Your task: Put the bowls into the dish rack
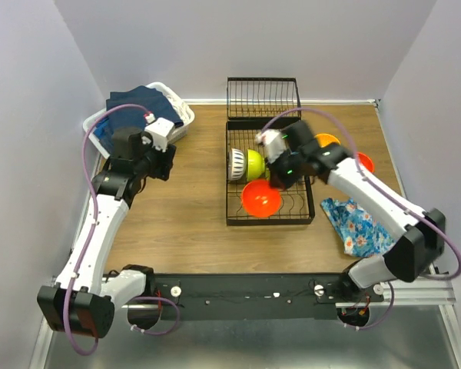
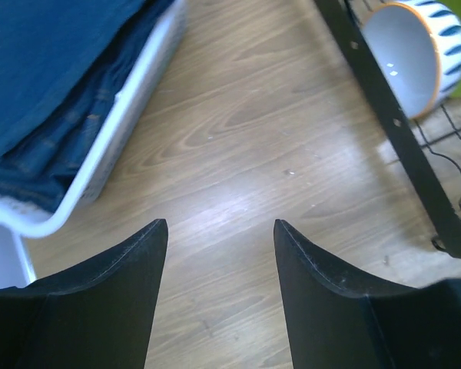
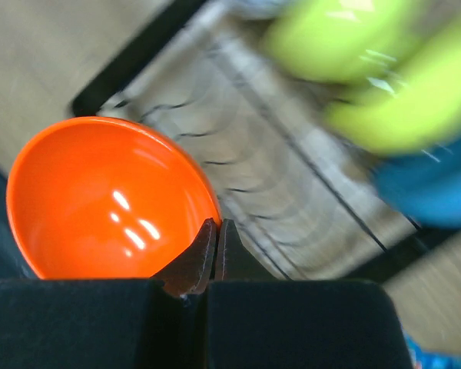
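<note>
The step in hand seems to be the placing of a red-orange bowl [image 3: 100, 200] in the dish rack [image 1: 292, 211]. The right gripper [image 3: 215, 242] has its fingers pressed together with no gap. Their tips touch this bowl's rim, and the bowl lies to the left of them. The wrist view is blurred, so I cannot tell whether a thin part of the rim is pinched or the fingers only lean on it. Beyond the fingertips, deeper in the rack, are two lime-yellow bowls [image 3: 346, 38] and a blue bowl [image 3: 426, 192].

The left gripper [image 2: 219, 254] has its fingers wide apart and holds nothing. Below them is the bare wooden table [image 2: 238, 154]. The white basket [image 2: 123, 131] is to their left, and to their right the rack frame with the white ribbed bowl [image 2: 403, 61] lying on its side.

I judge that the next move needs the red-orange bowl to sit steady between the wires. After that, an arm must reach outside the rack.

Only the top view shows what remains, an orange-yellow bowl [image 1: 326, 140] and a second red-orange bowl [image 1: 365, 161] on the table, to the right of the right fingers. From above, the right arm hides the blue bowl, and only the right wrist view shows it.
</note>
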Robot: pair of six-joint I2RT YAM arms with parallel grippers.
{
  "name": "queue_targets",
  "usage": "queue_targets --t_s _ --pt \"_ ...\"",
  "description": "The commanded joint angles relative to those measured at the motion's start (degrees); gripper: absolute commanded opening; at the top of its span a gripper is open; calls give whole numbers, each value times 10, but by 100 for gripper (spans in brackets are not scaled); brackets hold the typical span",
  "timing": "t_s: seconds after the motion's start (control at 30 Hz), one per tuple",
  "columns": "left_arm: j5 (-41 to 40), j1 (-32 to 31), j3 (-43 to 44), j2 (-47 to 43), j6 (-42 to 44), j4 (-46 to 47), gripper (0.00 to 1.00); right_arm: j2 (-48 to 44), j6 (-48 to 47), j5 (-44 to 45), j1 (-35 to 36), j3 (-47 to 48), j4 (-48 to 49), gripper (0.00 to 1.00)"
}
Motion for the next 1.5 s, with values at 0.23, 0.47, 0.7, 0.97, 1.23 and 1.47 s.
queue_targets --t_s 0.23,0.47,0.7,0.97,1.23,1.47 --pt "-5 70 -15 -72 31 -39 67 146 -168 59 266 88 -2 1" --pt "-7 123 -8 -101 34 -41 67 235 -229 43 311 135 -13 1" --pt "50 157 -19 -124 5 -57 67 301 -232 10 314 193 3 1" --pt "129 163 -49 -168 26 -70 67 356 -222 -28 325 245 7 1" --pt "129 164 -42 -185 47 -84 67 394 -216 -46 325 273 7 19" --pt "149 166 -36 -188 61 -97 67 375 -202 -31 325 264 9 40"
